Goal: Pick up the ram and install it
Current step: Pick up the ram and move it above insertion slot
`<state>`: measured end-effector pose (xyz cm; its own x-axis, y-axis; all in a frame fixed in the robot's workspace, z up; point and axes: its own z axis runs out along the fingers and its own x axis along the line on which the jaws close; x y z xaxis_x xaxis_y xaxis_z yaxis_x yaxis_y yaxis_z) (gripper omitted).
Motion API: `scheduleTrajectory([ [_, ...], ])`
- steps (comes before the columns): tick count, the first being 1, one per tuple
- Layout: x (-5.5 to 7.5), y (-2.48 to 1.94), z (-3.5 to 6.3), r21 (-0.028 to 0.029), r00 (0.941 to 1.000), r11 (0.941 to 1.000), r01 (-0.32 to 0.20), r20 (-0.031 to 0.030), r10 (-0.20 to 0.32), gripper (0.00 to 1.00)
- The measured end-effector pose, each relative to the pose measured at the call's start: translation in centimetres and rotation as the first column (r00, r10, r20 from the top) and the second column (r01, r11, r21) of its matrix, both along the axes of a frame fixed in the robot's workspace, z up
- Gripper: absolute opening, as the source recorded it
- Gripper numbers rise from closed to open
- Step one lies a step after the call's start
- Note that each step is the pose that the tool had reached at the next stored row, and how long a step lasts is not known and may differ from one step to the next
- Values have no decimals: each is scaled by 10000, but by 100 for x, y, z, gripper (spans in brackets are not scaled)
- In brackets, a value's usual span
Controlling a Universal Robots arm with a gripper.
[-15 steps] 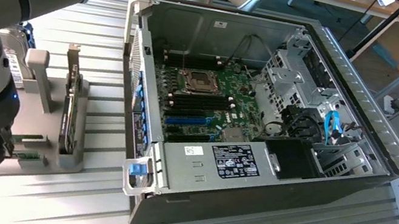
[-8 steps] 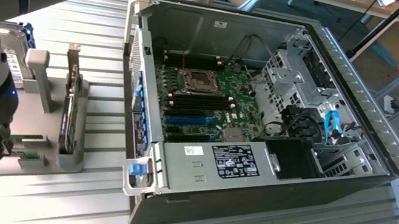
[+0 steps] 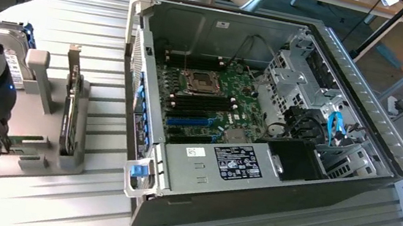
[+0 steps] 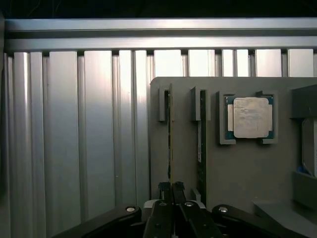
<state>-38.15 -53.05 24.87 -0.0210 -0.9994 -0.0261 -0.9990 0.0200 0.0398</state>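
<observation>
I read the gripper [image 4: 171,188] as clenched on the upper edge of the ram [image 4: 170,144], which hangs on edge just above the grey holder [image 4: 237,168], at 8 o'clock from the open PC case [image 3: 191,173] in the exterior view. A second memory stick [image 4: 202,134] stands just beside it. Judgement: light, stiff, thin, fragile; pinch the flat faces mid-length, never twisting it

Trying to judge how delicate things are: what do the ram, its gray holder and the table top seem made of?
Seen edge-on, the ram is a thin board with a yellowish-green edge, likely fibreglass laminate. Matte and evenly coloured with moulded slots, the gray holder looks like plastic, perhaps printed. Ribbed, brightly reflecting silver strips suggest the table top is bare aluminium profile.
</observation>
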Motion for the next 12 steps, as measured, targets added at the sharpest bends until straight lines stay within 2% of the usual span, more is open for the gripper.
scheduleTrajectory([
  [12,0,0,163,0,10000,10000,0,1,0,12],
])
